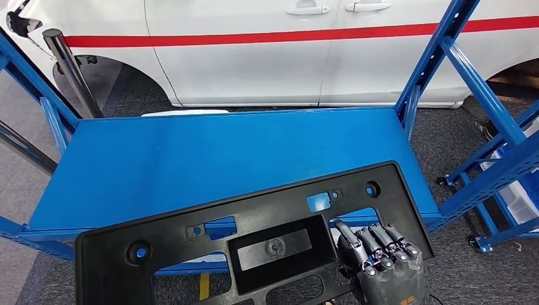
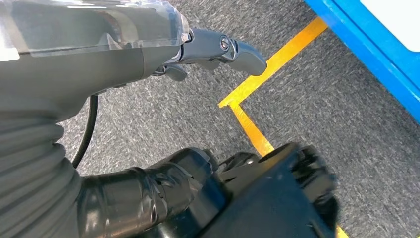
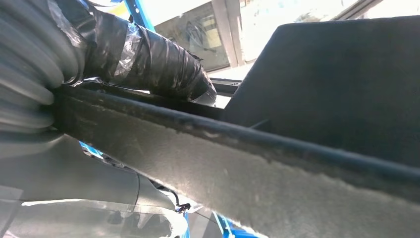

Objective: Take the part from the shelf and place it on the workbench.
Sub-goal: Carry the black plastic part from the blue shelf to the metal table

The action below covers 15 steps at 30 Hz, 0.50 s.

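Head view: my right hand (image 1: 380, 264) grips the lower edge of the part (image 1: 254, 235), a flat black moulded plastic panel with rectangular cut-outs, round holes and a recessed box at centre, held tilted over the front edge of the smooth blue metal shelf (image 1: 191, 159); a white car (image 1: 286, 51) with a red stripe stands behind. Right wrist view: close up, the part's edge looks matt and grainy, my taped thumb (image 3: 148, 62) pressed on it. Left wrist view: my left hand (image 2: 208, 52) holds nothing, fingers apart, above grey carpet (image 2: 317, 114) crossed by yellow tape (image 2: 257, 84).
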Each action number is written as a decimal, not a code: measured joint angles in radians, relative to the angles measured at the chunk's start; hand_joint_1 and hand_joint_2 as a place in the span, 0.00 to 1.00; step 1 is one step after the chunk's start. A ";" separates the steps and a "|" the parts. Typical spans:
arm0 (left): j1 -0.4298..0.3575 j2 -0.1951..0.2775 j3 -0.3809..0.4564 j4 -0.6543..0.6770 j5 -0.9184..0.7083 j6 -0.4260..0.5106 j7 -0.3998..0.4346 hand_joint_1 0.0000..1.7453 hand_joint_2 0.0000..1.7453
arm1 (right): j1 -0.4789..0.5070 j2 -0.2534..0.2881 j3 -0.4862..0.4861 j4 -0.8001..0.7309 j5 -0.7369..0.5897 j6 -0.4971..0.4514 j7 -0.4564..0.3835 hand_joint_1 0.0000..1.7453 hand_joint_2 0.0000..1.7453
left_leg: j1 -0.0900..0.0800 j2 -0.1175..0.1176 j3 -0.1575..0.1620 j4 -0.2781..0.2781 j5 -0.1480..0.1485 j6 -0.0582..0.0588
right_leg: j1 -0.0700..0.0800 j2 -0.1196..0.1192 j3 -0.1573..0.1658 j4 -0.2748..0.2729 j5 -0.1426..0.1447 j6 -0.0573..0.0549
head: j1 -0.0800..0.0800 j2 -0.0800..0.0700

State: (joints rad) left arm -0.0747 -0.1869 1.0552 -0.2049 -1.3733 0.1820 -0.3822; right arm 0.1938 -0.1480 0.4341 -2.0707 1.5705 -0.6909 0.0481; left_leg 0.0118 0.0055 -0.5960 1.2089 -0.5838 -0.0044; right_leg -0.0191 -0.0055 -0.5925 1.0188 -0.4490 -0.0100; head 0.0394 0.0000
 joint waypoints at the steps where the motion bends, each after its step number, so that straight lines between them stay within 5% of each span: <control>1: -0.001 0.000 0.000 0.000 0.000 0.000 0.000 0.00 1.00 | 0.000 0.000 0.000 0.000 0.000 0.000 0.000 1.00 1.00 | 0.000 0.000 0.043 -0.074 0.023 0.002 | 0.000 0.000 -0.006 0.006 0.002 0.002 | 0.000 0.000; 3: -0.001 0.000 0.000 0.000 0.000 0.000 0.000 0.00 1.00 | 0.000 0.000 0.000 0.000 0.000 0.000 0.000 1.00 1.00 | -0.003 -0.002 0.101 -0.177 0.052 0.008 | 0.001 0.001 -0.014 0.014 0.007 0.012 | 0.000 0.000; 7: -0.001 0.000 0.000 0.000 0.000 0.000 0.000 0.00 1.00 | 0.000 -0.001 0.000 0.000 0.000 0.000 0.000 1.00 1.00 | -0.005 -0.002 0.095 -0.201 0.068 0.030 | 0.003 0.003 -0.023 0.019 0.015 0.038 | 0.001 0.000; 9: -0.002 0.000 0.000 0.000 0.000 0.000 0.000 0.00 1.00 | 0.000 -0.001 0.000 0.000 0.000 0.000 0.001 1.00 1.00 | -0.002 0.002 0.084 -0.207 0.085 0.048 | 0.000 0.004 -0.048 0.077 -0.038 0.047 | 0.001 0.000; 12: -0.001 0.000 0.000 0.000 0.000 0.000 0.000 0.00 1.00 | 0.000 -0.001 0.000 0.001 0.000 0.000 0.002 1.00 1.00 | -0.005 0.004 0.058 -0.204 0.104 0.057 | -0.001 0.005 -0.108 0.254 -0.147 0.055 | 0.001 0.000; 13: 0.000 0.000 0.000 0.000 -0.001 0.000 0.000 0.00 1.00 | 0.001 -0.001 0.000 0.002 0.000 0.000 0.003 1.00 1.00 | -0.007 0.004 0.049 -0.202 0.109 0.057 | -0.001 0.005 -0.110 0.280 -0.155 0.055 | 0.001 0.000; 15: 0.000 0.000 0.000 0.000 -0.002 0.000 0.001 0.00 1.00 | 0.000 -0.002 0.000 0.004 0.000 0.000 0.004 1.00 1.00 | -0.009 0.004 0.035 -0.196 0.117 0.056 | 0.000 0.004 -0.052 0.216 -0.121 0.050 | 0.001 0.000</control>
State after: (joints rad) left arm -0.0746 -0.1872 1.0552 -0.2049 -1.3749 0.1822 -0.3812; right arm 0.1942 -0.1495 0.4345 -2.0663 1.5705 -0.6909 0.0521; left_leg 0.0027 0.0095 -0.5611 1.0127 -0.4668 0.0513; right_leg -0.0188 -0.0010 -0.6444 1.2343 -0.5701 0.0397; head 0.0407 0.0000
